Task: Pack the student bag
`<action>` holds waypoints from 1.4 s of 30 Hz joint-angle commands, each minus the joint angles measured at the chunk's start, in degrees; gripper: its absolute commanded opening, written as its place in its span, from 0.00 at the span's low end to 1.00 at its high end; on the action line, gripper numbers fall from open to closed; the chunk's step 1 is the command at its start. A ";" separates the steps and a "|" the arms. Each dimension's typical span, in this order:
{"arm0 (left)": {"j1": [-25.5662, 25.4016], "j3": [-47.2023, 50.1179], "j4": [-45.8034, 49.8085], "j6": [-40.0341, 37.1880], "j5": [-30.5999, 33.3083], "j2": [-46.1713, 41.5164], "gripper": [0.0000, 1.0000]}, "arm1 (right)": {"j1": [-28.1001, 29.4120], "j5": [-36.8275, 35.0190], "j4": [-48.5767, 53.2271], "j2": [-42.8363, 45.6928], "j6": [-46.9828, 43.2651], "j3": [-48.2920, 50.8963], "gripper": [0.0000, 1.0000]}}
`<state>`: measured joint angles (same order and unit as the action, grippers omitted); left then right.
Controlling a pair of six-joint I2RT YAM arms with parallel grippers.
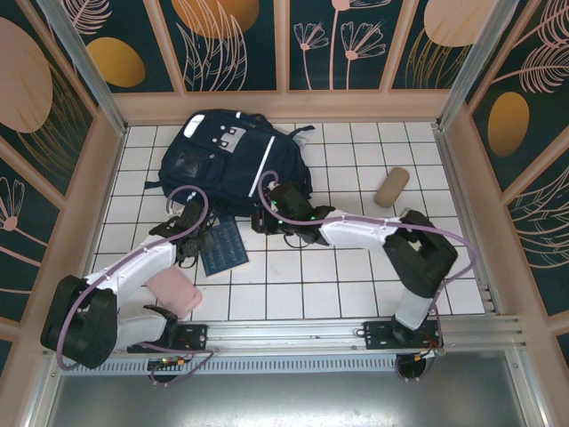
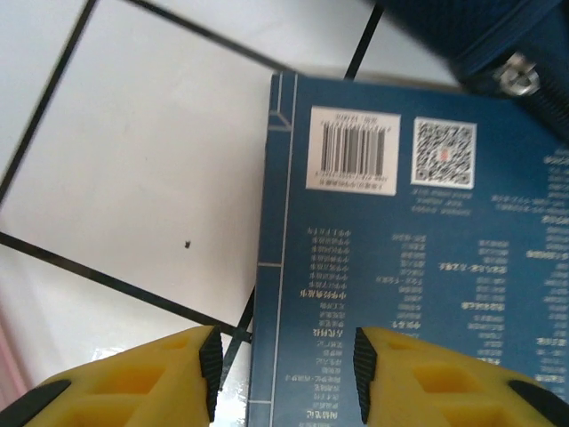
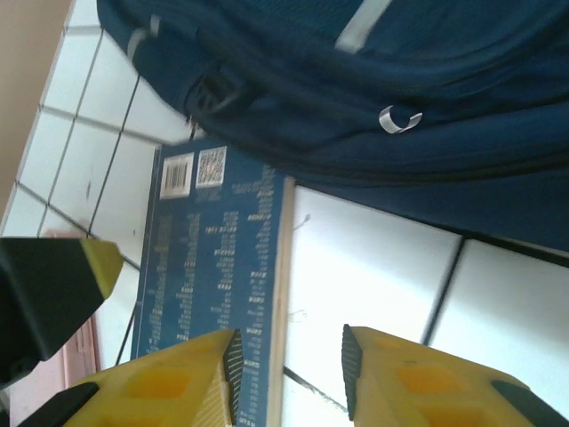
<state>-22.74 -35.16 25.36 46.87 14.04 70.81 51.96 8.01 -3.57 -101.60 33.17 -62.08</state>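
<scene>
The student bag (image 1: 227,156) is a large navy backpack lying flat at the back of the tiled floor; its fabric also runs across the top of the right wrist view (image 3: 373,80) and the top right corner of the left wrist view (image 2: 480,36). A blue book (image 1: 224,246) lies back cover up just in front of it. My left gripper (image 1: 191,233) (image 2: 284,374) is open, its jaws straddling the book's (image 2: 400,249) left edge. My right gripper (image 1: 271,218) (image 3: 289,374) is open too, astride the book's (image 3: 213,267) right edge. Neither is clamped on it.
A pink case (image 1: 175,291) lies near the left arm, in front of the book. A tan roll-shaped pouch (image 1: 391,186) rests on the tiles at the right. Wooden walls (image 1: 284,107) close in the floor on three sides.
</scene>
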 commanded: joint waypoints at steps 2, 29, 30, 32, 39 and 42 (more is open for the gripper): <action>0.42 2.38 -6.79 2.86 -1.12 1.54 0.43 | 2.30 5.30 1.47 -7.55 -3.85 -8.08 0.36; 0.07 5.48 -15.93 2.30 -10.79 9.36 0.48 | 0.33 -0.41 8.34 -15.41 -4.16 -8.99 0.38; 0.07 5.82 -15.79 2.73 -10.64 9.07 0.48 | 0.33 -1.09 8.42 -15.81 -4.37 -9.08 0.38; 0.08 6.75 -16.22 3.90 -10.75 8.89 0.49 | 0.33 -1.05 8.40 -16.61 -5.16 -9.47 0.38; 0.15 11.03 -23.26 8.58 -16.41 8.93 0.48 | 2.40 6.53 7.47 -19.71 -7.39 -13.19 0.35; 0.24 12.85 -26.92 9.82 -19.62 6.23 0.47 | 3.58 9.79 6.62 -20.56 -7.42 -14.37 0.34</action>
<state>-21.89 -25.87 -1.43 52.88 4.19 76.97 52.90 10.63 3.81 -119.00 27.05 -75.29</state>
